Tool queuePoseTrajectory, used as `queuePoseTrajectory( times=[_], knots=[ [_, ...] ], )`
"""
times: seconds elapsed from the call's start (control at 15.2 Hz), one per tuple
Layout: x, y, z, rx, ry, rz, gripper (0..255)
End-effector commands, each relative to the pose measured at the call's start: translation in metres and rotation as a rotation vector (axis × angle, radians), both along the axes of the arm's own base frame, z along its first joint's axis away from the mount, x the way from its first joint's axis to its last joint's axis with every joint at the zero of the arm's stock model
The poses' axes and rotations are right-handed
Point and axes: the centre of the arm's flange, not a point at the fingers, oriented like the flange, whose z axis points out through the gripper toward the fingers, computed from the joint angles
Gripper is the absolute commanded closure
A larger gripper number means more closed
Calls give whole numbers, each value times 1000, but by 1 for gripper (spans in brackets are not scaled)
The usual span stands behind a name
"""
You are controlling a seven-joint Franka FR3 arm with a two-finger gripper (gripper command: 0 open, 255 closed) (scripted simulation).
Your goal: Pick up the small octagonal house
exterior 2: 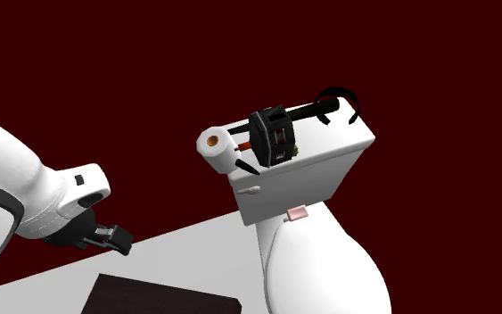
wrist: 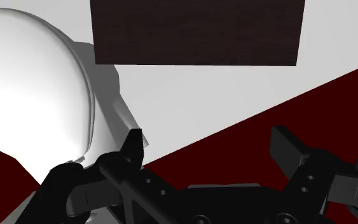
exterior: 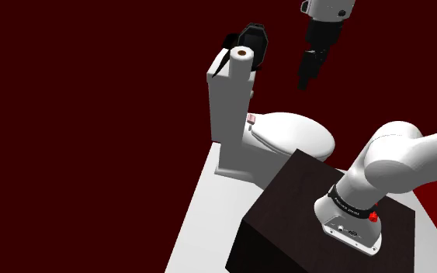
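- The small octagonal house (exterior: 253, 40) stands on top of the toilet tank (exterior: 228, 105), at its near end, touching or just beside a paper roll (exterior: 241, 53).
- The claw (exterior: 308, 79) hangs in the air to the right of the tank in the shoulder view, at about the house's level and well apart from it. Its fingers are spread wide, with nothing between them.
- It points down, at the white toilet lid (wrist: 31, 76), the pale floor (wrist: 190, 102) and the dark stand (wrist: 196, 32), not at the tank. The next move, I judge, is a sideways shift left over the tank, then a descent.
- The house is black and faceted. It seems to present a flat eight-sided face to the near side, so its short axis runs front to back, and the opposite flat sides look best to pinch.
- Behind it lies a thin black rod (exterior 2: 309, 111) ending in a loop, close enough to catch a finger.
- The tank is smooth, white and boxy.
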Motion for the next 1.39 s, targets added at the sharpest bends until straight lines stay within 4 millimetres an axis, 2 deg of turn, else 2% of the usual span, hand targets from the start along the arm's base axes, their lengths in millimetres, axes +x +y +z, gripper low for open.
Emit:
queuePoseTrajectory(
  times=[0.0,0.33,0.66,1.32],
  knots=[
    [0,0,0,0,0,0,0],
    [58,-15,-10,3,-43,-150,0],
    [114,-38,-17,6,-86,-300,0],
    [213,-109,-26,12,-173,-601,0]
  ],
)
